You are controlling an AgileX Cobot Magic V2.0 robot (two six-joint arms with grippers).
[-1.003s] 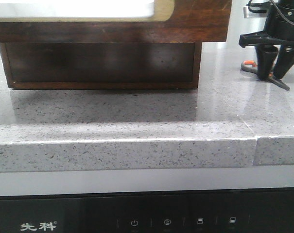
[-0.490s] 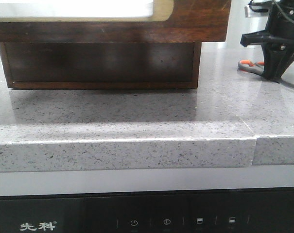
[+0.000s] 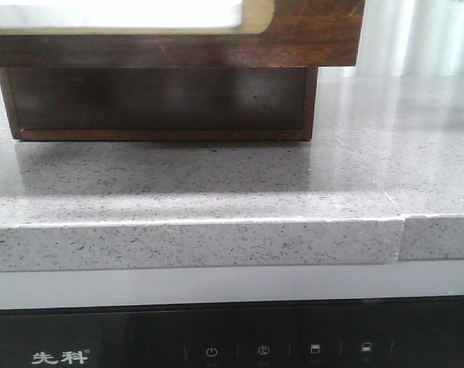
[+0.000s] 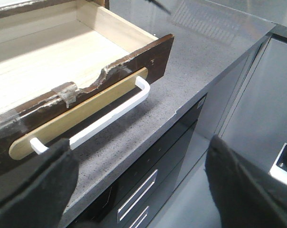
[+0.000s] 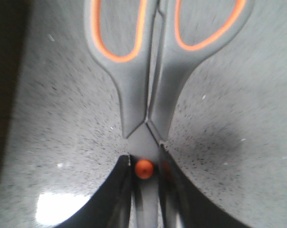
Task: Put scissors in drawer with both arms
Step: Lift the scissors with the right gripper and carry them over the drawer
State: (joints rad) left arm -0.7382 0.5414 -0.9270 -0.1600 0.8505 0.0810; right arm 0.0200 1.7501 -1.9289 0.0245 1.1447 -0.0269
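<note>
Above speckled grey countertop, right claw clamps scissors; left claw gapes wide.

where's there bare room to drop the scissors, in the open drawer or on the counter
The open drawer shows a bare pale wood floor between its side wall and its chipped front. The counter is also bare from the white handle out to its edge. The tight spot is at the right gripper, shut on the scissors near the orange pivot. The left gripper is open, holding nothing.

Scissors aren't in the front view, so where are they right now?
The grey-handled, orange-lined scissors show only in the right wrist view, clamped at the pivot by the right gripper, over the speckled grey countertop.
</note>
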